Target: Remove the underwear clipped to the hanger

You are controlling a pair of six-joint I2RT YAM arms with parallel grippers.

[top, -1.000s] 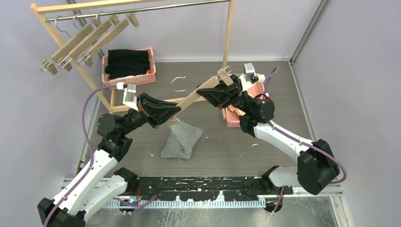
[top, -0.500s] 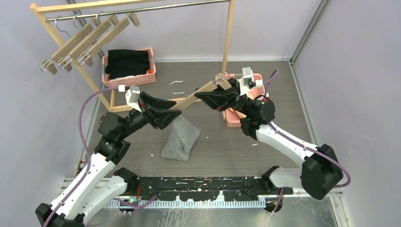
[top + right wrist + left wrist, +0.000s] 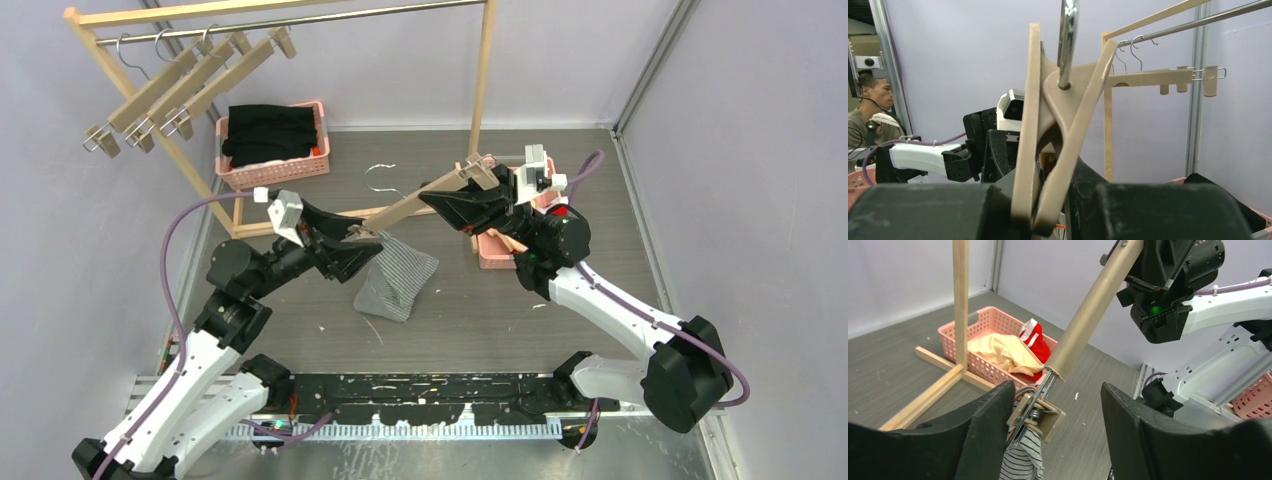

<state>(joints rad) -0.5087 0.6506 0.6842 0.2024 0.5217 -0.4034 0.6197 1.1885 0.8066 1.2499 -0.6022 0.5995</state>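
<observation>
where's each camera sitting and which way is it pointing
top external: fixed high behind the bases, facing down over the table; shows the left arm and right arm meeting at the hanger.
left wrist: on the left arm, facing forward between the open fingers of the left gripper at the clip and pink basket.
right wrist: on the right arm, facing the rack past the right gripper, shut on the hanger.
shared: both wrist views show the hanger and the opposite arm.

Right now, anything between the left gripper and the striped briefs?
Only the hanger clip: it sits inside the open left gripper, with the striped briefs hanging right beneath it. Nothing else visible in the way.
</observation>
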